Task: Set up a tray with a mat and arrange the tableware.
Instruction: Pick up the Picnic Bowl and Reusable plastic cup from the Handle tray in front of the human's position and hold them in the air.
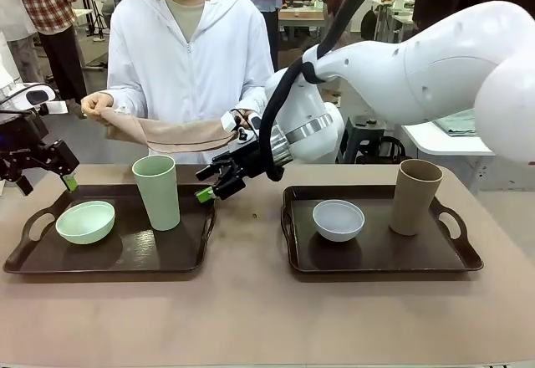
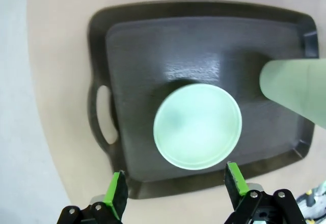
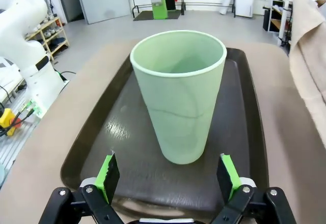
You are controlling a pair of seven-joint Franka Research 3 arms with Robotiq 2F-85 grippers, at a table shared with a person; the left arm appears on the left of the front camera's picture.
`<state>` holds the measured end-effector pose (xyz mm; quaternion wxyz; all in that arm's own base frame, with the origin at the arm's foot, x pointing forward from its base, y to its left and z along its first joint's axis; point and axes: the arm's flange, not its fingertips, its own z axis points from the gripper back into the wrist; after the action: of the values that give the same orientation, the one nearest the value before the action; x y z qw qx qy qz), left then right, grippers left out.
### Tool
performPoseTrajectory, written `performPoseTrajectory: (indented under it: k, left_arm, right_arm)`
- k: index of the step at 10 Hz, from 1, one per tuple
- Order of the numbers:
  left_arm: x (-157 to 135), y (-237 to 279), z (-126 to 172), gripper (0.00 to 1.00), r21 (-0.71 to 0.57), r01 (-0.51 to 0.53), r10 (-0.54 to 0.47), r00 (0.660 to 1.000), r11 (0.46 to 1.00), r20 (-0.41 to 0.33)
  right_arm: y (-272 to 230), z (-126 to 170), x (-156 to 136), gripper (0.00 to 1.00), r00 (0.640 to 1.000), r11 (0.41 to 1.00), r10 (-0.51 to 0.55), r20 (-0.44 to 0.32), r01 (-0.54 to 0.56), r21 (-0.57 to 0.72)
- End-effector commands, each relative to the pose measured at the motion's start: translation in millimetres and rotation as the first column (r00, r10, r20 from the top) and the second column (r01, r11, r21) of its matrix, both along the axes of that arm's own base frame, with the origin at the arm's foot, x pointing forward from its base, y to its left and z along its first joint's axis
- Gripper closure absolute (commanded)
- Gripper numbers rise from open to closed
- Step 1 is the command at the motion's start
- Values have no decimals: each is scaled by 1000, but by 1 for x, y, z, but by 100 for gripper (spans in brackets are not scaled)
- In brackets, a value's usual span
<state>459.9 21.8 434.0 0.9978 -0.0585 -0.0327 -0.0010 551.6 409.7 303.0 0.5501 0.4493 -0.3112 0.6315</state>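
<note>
Two dark trays lie side by side on the table. Left tray (image 1: 23, 259): mint bowl (image 1: 85, 222), with the pale green tumbler (image 1: 157, 192) upright beside it. Right tray (image 1: 466, 261): white bowl (image 1: 338, 219) and tan tumbler (image 1: 415, 196), upright. Left gripper (image 1: 46, 184) hovers over the mint bowl, jaws wide, empty. Right gripper (image 1: 206, 182) is at the left tray's right edge, facing the green tumbler, jaws wide, empty. Person's hand (image 1: 96, 104) holds a beige mat (image 1: 175, 134) off the table, behind the tumbler.
</note>
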Motion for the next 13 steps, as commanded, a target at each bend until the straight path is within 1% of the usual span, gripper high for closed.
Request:
performPoseTrajectory:
  k: [1, 2, 5, 7, 10, 13]
  left_arm:
    - [3, 5, -12, 0, 58, -62, 61, 998, 996, 17]
    - [9, 9, -16, 0, 54, -69, 69, 998, 996, 17]
    - [10, 15, -23, 0, 61, -88, 87, 996, 994, 14]
    - [12, 20, -25, 0, 62, -95, 94, 996, 994, 9]
    - [18, 18, -31, 0, 76, -92, 92, 996, 993, -1]
    - [23, 14, -43, 0, 84, -89, 92, 995, 992, -27]
  right_arm:
    - [20, -6, 7, 0, 1000, 1000, -9, -22, 9, -2]
    - [25, -9, 11, 0, 1000, 1000, -9, -25, 9, -15]
    - [48, -15, 14, 0, 999, 999, 7, -41, -9, -42]
    - [59, -17, 15, 0, 998, 998, 29, -64, -32, -45]
    - [66, -19, 17, 0, 997, 998, 32, -67, -35, -46]
    - [80, -22, 19, 0, 996, 996, 47, -70, -52, -70]
